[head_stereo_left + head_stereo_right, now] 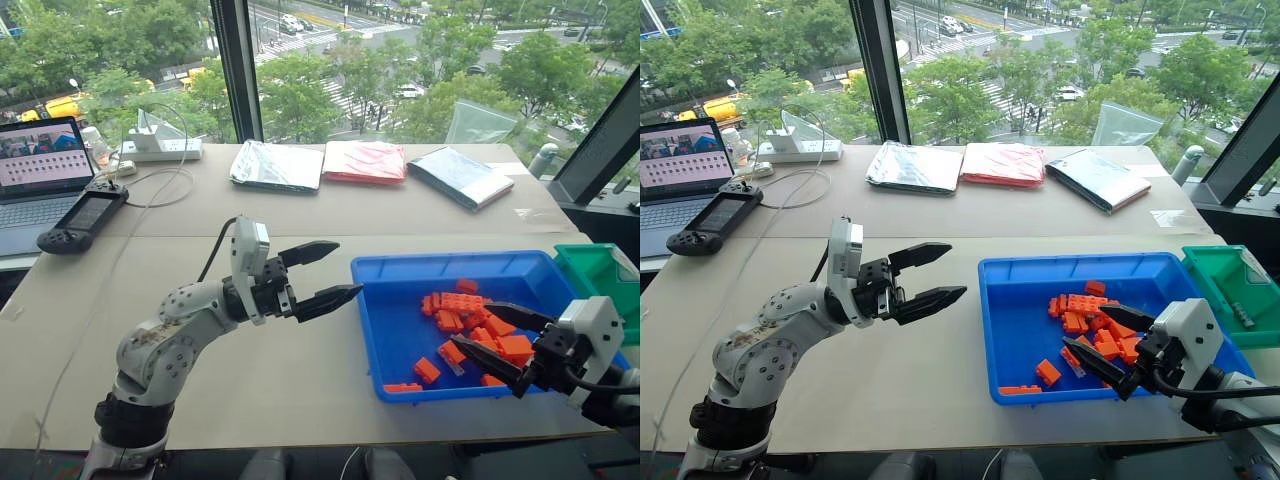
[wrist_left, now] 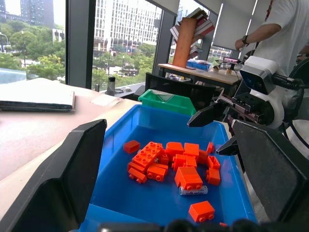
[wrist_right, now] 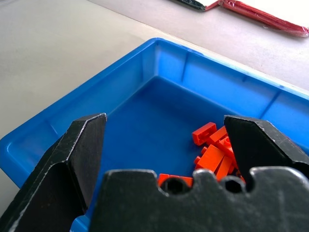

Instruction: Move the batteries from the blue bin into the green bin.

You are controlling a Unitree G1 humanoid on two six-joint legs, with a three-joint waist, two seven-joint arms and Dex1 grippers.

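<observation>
The right gripper, fingers wide apart and empty, should descend carefully onto the battery between orange bricks; left gripper also open.

The surface is wide and covered in pale beige sheeting. The blue bin rests at its near right, close to the front edge. The green bin sits just beyond it at the right edge. Along the far edge lie a silvery packet, a red packet and a dark-edged packet. At the far left corner sit a laptop, a black handheld controller and a white power strip.
</observation>
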